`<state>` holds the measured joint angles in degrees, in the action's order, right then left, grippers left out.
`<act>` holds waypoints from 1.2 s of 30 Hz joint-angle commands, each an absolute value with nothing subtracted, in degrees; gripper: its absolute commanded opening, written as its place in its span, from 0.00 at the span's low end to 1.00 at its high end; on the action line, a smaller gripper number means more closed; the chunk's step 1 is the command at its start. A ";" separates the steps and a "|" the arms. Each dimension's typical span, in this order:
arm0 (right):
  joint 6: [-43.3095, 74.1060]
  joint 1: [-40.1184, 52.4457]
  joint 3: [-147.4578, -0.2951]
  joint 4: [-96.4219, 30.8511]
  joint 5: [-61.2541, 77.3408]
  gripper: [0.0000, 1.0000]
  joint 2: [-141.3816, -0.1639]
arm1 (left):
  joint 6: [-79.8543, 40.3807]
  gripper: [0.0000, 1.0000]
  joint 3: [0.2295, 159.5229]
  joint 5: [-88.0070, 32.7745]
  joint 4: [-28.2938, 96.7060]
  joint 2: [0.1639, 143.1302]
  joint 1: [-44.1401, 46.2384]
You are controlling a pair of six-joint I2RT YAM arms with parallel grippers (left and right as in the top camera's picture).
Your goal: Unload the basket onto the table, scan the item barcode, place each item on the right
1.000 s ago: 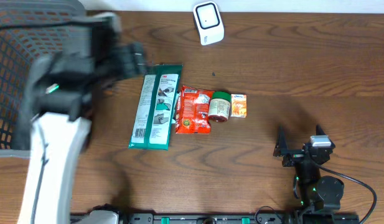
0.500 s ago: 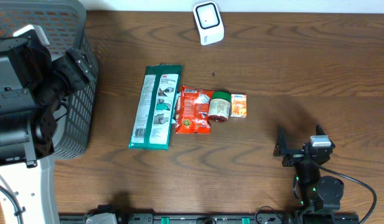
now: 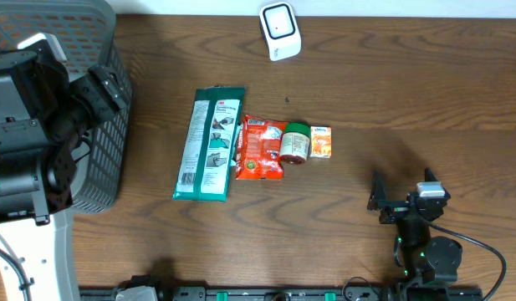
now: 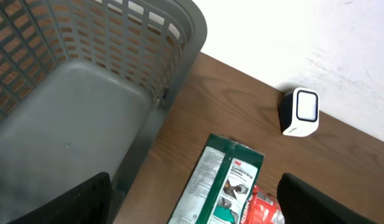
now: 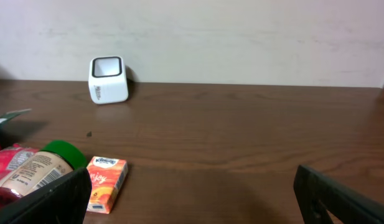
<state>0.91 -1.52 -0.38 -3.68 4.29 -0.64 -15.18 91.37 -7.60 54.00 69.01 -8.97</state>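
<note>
Wooden table [image 3: 408,100], long green packet [image 3: 209,144], white scanner [image 3: 279,30]

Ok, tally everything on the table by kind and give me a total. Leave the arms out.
Flat packets: 2 (green packet, red pouch)
Jars: 1 (green-lidded jar)
Small boxes: 1 (orange box)
Scanners: 1 (white scanner)
Baskets: 1 (grey basket)
Total: 6

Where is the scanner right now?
Overhead view: the white scanner stands near the middle of the table's far edge, beyond and apart from the red pouch and jar.
</note>
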 commanded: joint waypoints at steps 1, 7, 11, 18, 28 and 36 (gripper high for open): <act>1.65 -1.30 -0.30 -3.90 4.58 0.99 -0.38 | -14.66 0.85 91.31 -7.94 54.17 69.23 -9.21; 1.65 -1.30 -0.30 -3.90 4.58 0.99 -0.38 | -14.66 0.85 91.31 -7.94 54.17 69.23 -9.21; 1.65 -1.30 -0.30 -3.90 4.58 0.99 -0.38 | -14.66 0.85 91.31 -7.92 54.17 69.23 -9.21; 1.65 -1.30 -0.32 -0.84 3.31 0.99 -0.38 | -14.66 0.85 91.31 -7.94 54.17 69.23 -9.21; 1.67 -1.30 -0.32 0.69 3.81 0.99 -0.38 | -14.66 0.85 91.31 -7.94 54.17 69.23 -9.21; 3.55 -1.30 -0.89 0.43 8.05 0.99 -0.38 | -14.66 0.85 91.31 -7.94 54.17 69.23 -9.21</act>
<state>1.26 -1.52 -0.38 0.49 6.63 -0.64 -15.16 91.37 -7.60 54.00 69.01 -8.97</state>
